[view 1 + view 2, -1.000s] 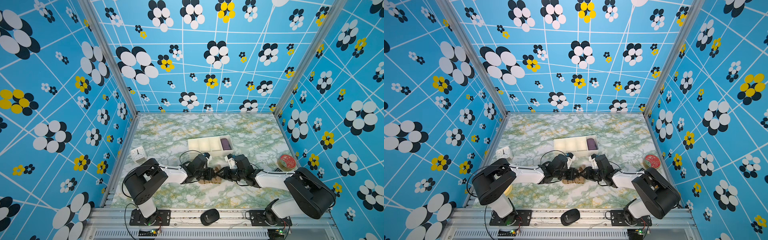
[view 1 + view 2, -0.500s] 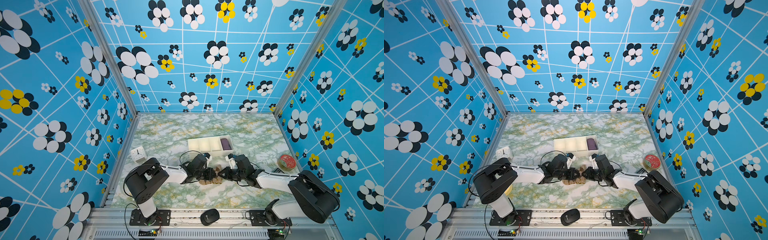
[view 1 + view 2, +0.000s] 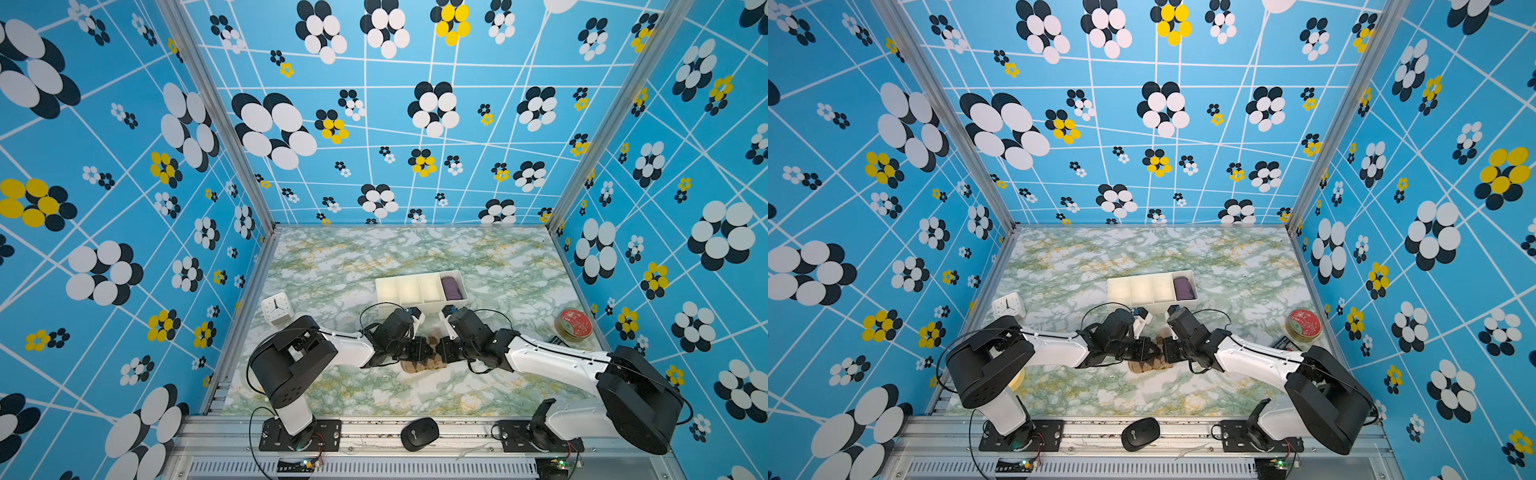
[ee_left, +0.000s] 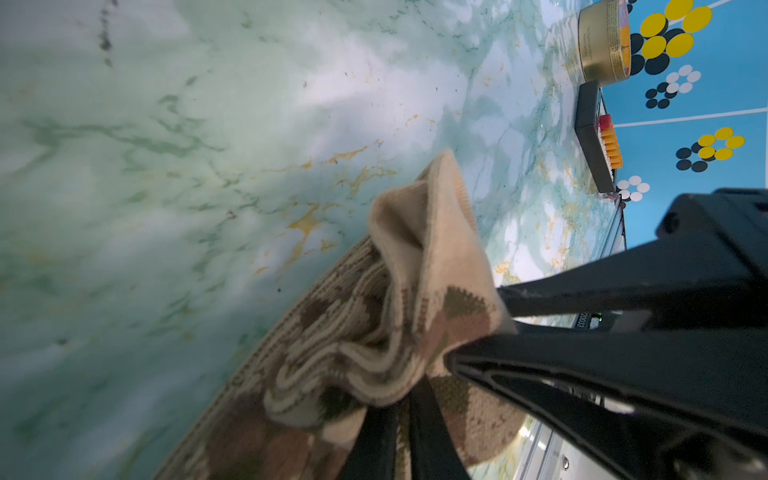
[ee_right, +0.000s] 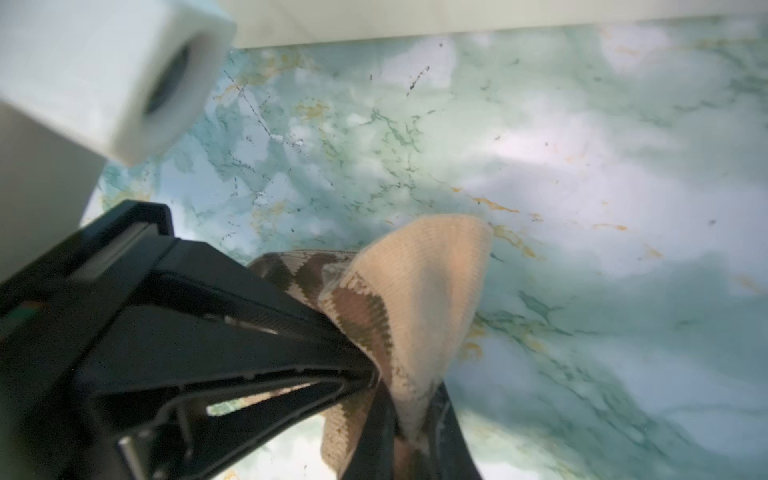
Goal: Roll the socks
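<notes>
The socks (image 3: 419, 365) (image 3: 1148, 366), tan knit with brown argyle diamonds, lie bunched on the marble table near its front middle. Both grippers meet over them, tip to tip. My left gripper (image 3: 426, 348) (image 4: 401, 436) is shut on a folded, wavy edge of the socks (image 4: 415, 270). My right gripper (image 3: 440, 348) (image 5: 409, 432) is shut on a plain beige end of the socks (image 5: 424, 299), which stands up in a cone between its fingers. In both top views the grippers hide most of the fabric.
A white compartment tray (image 3: 399, 279) stands just behind the grippers, with a purple bundle (image 3: 451, 286) in its right cell. A white clock (image 3: 276, 307) sits at the left, a red-lidded tin (image 3: 575, 324) and a black box (image 4: 598, 137) at the right.
The right gripper's jaws have closed onto the beige sock end. The left gripper has stayed shut on the socks, and its arm has barely shifted, while the right arm's elbow has swung outward and its gripper has turned.
</notes>
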Robot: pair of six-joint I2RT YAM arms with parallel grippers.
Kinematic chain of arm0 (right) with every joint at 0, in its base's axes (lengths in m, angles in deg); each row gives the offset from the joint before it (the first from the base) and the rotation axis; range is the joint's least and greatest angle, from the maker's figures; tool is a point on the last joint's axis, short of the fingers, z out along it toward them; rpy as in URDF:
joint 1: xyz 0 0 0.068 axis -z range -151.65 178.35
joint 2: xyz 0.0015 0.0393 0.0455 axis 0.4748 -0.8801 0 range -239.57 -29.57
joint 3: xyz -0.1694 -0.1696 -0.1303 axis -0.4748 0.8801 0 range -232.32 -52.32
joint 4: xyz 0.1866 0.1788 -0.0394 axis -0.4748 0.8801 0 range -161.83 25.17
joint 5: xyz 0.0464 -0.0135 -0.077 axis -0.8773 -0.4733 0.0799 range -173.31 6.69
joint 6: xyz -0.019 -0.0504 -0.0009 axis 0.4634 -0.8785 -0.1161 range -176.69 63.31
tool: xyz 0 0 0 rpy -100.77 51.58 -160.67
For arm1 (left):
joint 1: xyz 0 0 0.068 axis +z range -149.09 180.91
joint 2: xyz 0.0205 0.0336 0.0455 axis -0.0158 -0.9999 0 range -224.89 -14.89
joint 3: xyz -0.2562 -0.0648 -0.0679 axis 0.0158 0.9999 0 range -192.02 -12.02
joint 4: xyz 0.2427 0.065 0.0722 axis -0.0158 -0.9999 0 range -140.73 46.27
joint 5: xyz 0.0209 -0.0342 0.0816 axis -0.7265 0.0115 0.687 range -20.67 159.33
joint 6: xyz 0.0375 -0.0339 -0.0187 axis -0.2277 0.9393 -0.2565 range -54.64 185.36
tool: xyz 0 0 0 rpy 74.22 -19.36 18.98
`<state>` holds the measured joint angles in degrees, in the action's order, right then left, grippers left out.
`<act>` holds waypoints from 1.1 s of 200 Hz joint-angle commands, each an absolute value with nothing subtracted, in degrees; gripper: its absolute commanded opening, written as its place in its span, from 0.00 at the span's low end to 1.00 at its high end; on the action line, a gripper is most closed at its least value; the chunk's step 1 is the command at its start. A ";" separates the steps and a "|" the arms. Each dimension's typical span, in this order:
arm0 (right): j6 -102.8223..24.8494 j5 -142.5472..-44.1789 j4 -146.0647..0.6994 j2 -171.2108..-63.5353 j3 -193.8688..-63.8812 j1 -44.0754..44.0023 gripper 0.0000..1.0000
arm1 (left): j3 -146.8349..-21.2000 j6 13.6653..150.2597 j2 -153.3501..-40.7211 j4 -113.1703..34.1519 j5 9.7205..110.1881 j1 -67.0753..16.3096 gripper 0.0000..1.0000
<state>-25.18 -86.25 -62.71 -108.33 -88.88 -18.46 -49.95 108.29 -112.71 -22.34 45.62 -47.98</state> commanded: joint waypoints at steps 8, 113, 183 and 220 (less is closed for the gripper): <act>-28.01 -77.08 -55.94 -109.73 -93.21 -21.22 0.07 | -47.85 108.71 -111.47 -29.70 46.30 -47.31 0.12; -25.59 -62.25 -43.34 -121.46 -106.33 -31.05 0.03 | -45.68 109.21 -110.74 -27.50 47.59 -45.85 0.13; -25.52 -67.84 -47.83 -118.65 -104.02 -31.99 0.13 | -45.87 109.96 -113.95 -24.29 48.85 -45.15 0.13; -26.25 -71.62 -51.99 -116.41 -101.92 -31.92 0.21 | -46.12 109.57 -113.95 -25.17 48.85 -45.06 0.13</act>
<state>-26.05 -66.36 -48.63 -117.86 -103.35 -31.27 -46.91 109.91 -111.58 -21.38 45.51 -45.90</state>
